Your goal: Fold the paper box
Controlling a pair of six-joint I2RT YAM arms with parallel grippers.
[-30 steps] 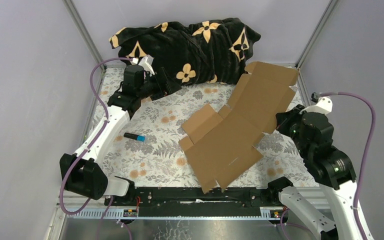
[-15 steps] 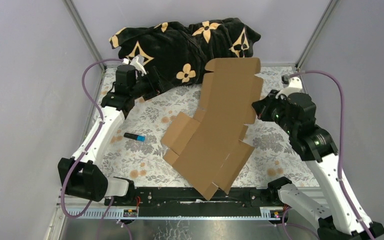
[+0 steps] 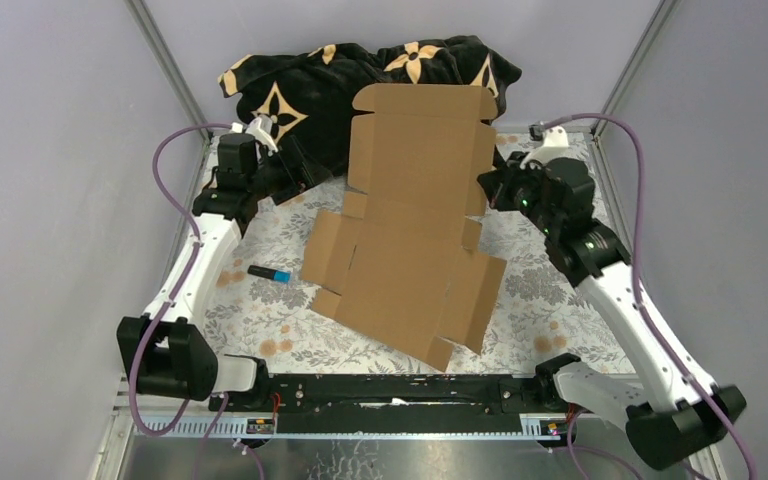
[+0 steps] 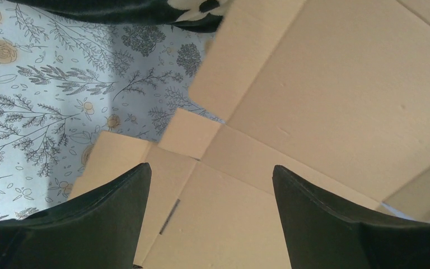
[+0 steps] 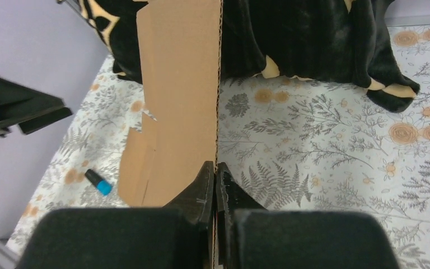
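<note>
The paper box (image 3: 410,240), a flat cut-out cardboard sheet, lies across the middle of the table, its far panel raised and leaning toward the far side. The right end effector (image 3: 487,187) is pinched tight on the sheet's right edge. I judge that this single edge grip could let the big sheet swing, slip, or crease off its fold lines. The left end effector (image 4: 211,174) stands wide, holding nothing, aimed at the left flaps; it could catch a small flap wrongly.

Plain grey walls close the space. The table (image 3: 560,290) has a floral cover. A black flowered blanket (image 3: 360,90) is heaped at the far side and could snag the raised panel. A small blue-tipped pen (image 3: 269,273) lies left of the sheet.
</note>
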